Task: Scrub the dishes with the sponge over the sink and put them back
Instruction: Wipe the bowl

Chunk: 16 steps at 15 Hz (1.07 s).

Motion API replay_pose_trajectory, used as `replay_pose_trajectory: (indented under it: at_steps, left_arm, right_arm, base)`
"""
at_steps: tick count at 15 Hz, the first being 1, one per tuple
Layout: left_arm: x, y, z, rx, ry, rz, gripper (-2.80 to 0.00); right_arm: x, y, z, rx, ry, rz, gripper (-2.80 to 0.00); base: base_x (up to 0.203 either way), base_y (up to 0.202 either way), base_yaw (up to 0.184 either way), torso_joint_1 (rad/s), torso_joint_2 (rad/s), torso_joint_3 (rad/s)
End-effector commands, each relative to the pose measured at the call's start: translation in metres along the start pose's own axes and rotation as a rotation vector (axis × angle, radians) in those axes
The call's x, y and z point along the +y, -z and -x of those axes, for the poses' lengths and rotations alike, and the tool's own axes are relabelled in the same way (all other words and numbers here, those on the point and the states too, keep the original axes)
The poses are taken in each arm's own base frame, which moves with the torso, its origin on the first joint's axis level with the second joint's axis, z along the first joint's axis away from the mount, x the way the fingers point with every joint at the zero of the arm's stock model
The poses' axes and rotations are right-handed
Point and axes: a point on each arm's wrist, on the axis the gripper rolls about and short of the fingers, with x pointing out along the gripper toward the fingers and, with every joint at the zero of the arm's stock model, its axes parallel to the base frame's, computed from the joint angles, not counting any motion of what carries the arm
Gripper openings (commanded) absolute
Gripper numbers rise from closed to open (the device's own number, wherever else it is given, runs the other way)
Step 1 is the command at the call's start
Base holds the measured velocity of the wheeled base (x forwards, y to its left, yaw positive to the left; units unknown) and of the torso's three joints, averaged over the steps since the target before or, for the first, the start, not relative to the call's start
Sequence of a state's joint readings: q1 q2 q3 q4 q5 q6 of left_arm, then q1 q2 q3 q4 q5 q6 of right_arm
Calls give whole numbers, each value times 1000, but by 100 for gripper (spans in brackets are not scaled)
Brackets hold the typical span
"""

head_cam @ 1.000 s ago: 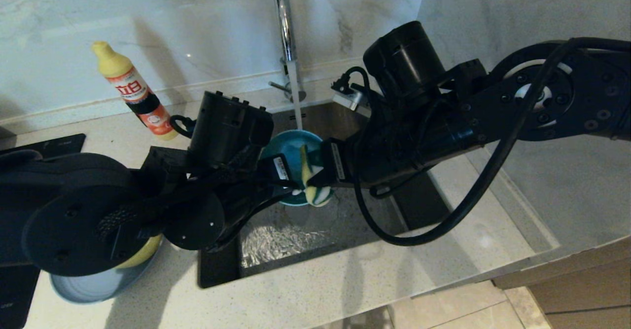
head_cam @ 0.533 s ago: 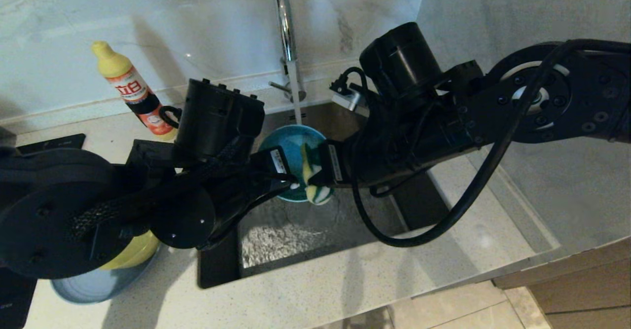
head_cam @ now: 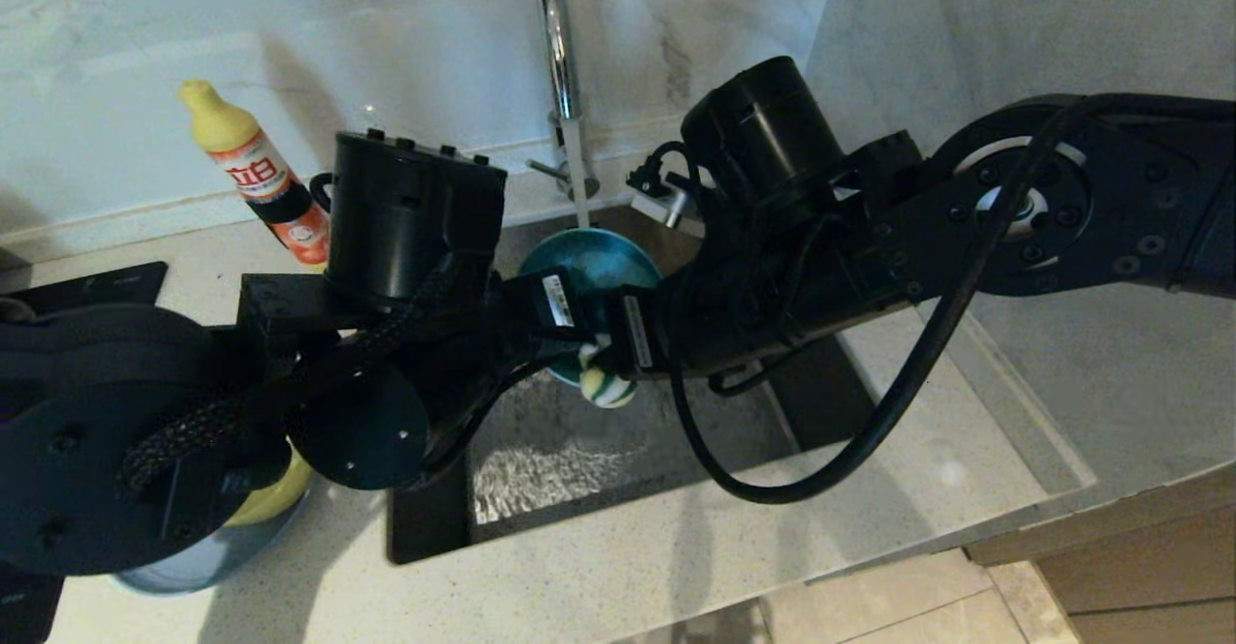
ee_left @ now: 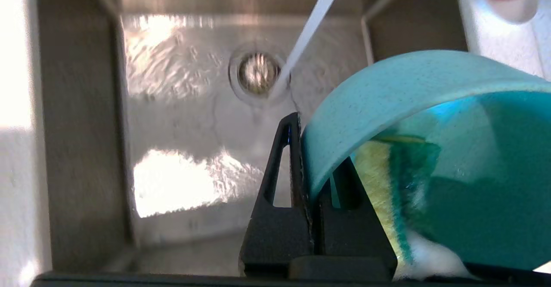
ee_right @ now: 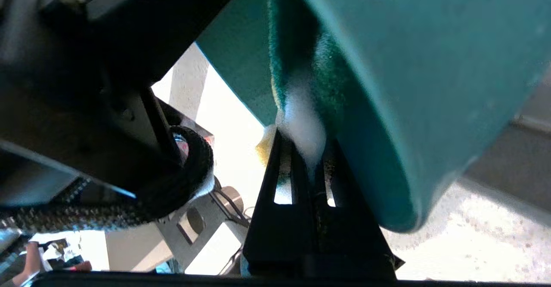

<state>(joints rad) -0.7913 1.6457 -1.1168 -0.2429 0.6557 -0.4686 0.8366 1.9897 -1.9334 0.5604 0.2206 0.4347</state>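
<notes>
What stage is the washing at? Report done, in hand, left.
Done: nothing looks washed and put back yet. In hand: left gripper clamps the teal bowl over the sink, tap running; right gripper presses the soapy sponge inside it. Left: yellow bowl and plate wait on the counter.

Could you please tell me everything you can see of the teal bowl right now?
The teal bowl is small, round and speckled outside, glossy and wet inside. It hangs tilted over the sink, just beside the tap's running stream. The left gripper is shut on its rim, one finger inside, one outside. The foamy sponge, pinched by the right gripper, presses against its inner wall.
</notes>
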Motion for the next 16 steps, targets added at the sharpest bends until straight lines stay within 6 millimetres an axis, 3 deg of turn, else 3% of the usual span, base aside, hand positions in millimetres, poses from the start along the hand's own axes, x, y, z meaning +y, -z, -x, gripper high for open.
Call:
replay_pose_trajectory:
  at_steps: [1,5,16]
  left_arm:
    - [1,2,-1,-76,13,-17,-280]
    - [6,15,-3,-133,32,-58,-280]
    - [6,13,-2,-139,32,-49,-280]
  right_arm:
    - [0,2,-2,16,-2,-7,-280]
    - [2,0,2,3,-11,-7,-280]
    - [-16,-20,37,-121,22,-32,-280]
  base:
    - [0,0,0,0,0,0]
    - [0,0,0,0,0,0]
    - [0,0,0,0,0,0]
